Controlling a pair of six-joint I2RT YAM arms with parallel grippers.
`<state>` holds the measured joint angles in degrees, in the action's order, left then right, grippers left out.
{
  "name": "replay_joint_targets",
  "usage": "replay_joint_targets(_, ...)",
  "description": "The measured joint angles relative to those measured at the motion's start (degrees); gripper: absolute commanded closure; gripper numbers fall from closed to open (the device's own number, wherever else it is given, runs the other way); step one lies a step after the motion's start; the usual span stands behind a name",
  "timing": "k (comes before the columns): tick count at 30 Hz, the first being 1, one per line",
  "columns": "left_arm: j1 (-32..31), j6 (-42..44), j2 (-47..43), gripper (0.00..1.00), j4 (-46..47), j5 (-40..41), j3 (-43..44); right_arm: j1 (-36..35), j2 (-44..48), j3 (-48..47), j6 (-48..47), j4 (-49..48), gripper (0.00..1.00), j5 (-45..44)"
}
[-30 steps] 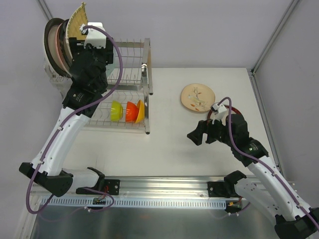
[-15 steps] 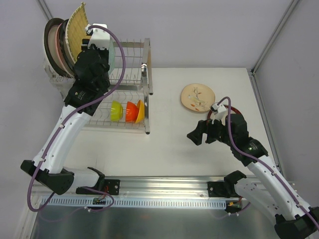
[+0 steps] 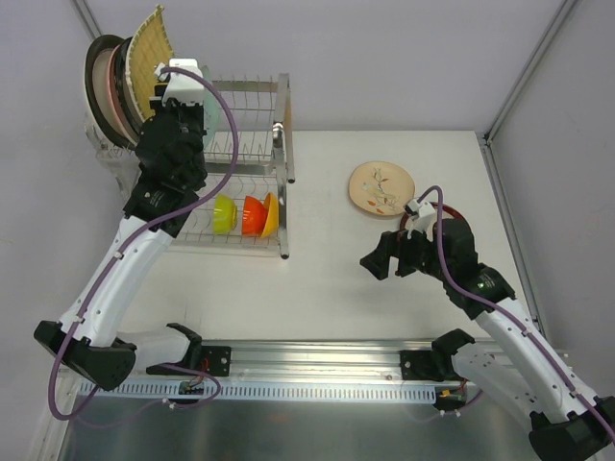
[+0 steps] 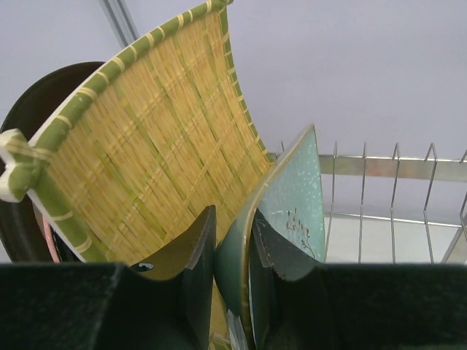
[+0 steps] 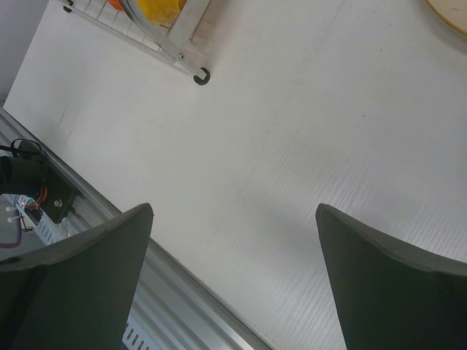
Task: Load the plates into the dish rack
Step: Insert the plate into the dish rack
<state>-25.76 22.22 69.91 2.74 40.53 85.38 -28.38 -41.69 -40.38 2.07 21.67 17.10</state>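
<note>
My left gripper [image 4: 233, 226] is shut on the lower edge of the pale teal rectangular dish [image 4: 292, 197], which stands on edge in the upper tier of the dish rack [image 3: 259, 96]. Just left of it leans the yellow woven square plate [image 4: 160, 146], [image 3: 149, 53]. Round plates [image 3: 101, 86] stand upright at the rack's far left end. A beige floral plate [image 3: 381, 187] lies flat on the table. My right gripper [image 3: 377, 261] hovers open over bare table, nothing between its fingers [image 5: 87, 255]. A red-rimmed plate [image 3: 455, 209] is mostly hidden under the right arm.
Green [image 3: 224, 213], orange [image 3: 253, 214] and yellow [image 3: 271, 215] bowls stand in the rack's lower tier. Upright prongs [image 4: 394, 182] run to the right of the teal dish. Grey walls close in behind and on both sides. A metal rail [image 3: 317, 360] runs along the near edge.
My left gripper has closed on the teal dish and the wrist has moved slightly down beside the woven plate. The right arm has not moved.
</note>
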Motion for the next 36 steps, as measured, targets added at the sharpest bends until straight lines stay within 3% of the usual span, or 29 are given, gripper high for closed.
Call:
replay_joint_targets(14, 0.35, 8.59, -3.04, 1.00, 29.79, -2.73, -16.63, 0.02, -1.03, 0.00, 0.02, -0.02, 0.00, -0.35)
replay_joint_targets(36, 1.44, 14.34, -1.53, 1.00, 40.57, -6.93, -21.94, 0.13, -1.20, 0.13, 0.09, -0.26, 0.01, -0.35)
